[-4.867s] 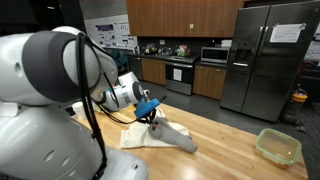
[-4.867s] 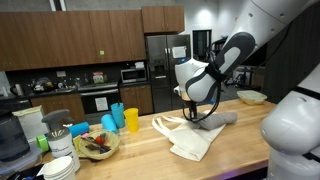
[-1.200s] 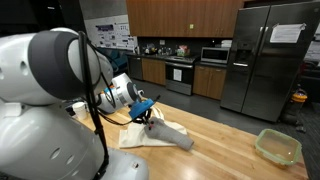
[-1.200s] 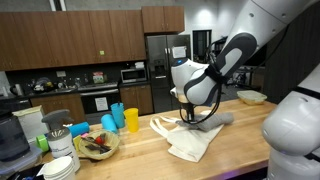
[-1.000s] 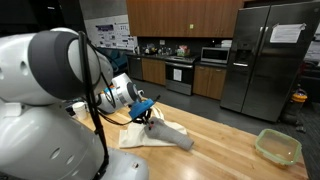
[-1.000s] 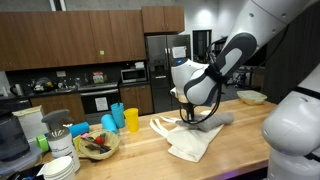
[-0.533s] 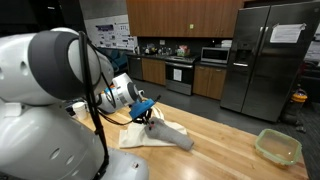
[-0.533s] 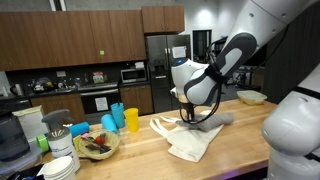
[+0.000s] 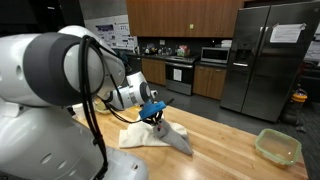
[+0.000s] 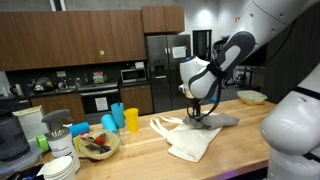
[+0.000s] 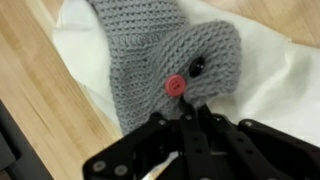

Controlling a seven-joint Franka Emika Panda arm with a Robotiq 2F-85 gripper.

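**Fingers pinched on the edge of a grey knitted piece**

In the wrist view the fingers (image 11: 205,130) come in from the bottom of the picture. They are pressed together with no gap showing, and their tips meet on the near edge of the grey knitted piece (image 11: 160,55). A red button (image 11: 175,86) sits on the knit just beyond the fingertips. A black button (image 11: 196,67) lies right behind it, a little farther from them. From the pinched edge the knit runs away toward the top of the picture.

The knitted piece lies on a white cloth (image 11: 275,75), and the cloth is spread on the wooden desk (image 11: 40,90). In both exterior views the arm reaches down over the cloth (image 9: 133,138) (image 10: 185,142). The grey knit (image 9: 178,141) (image 10: 224,119) trails along the desk from under the fingers (image 9: 156,117) (image 10: 201,113).

A pale green bowl (image 9: 277,146) stands well apart near the desk's edge. In an exterior view, blue and yellow cups (image 10: 124,118) stand to the left of the cloth.
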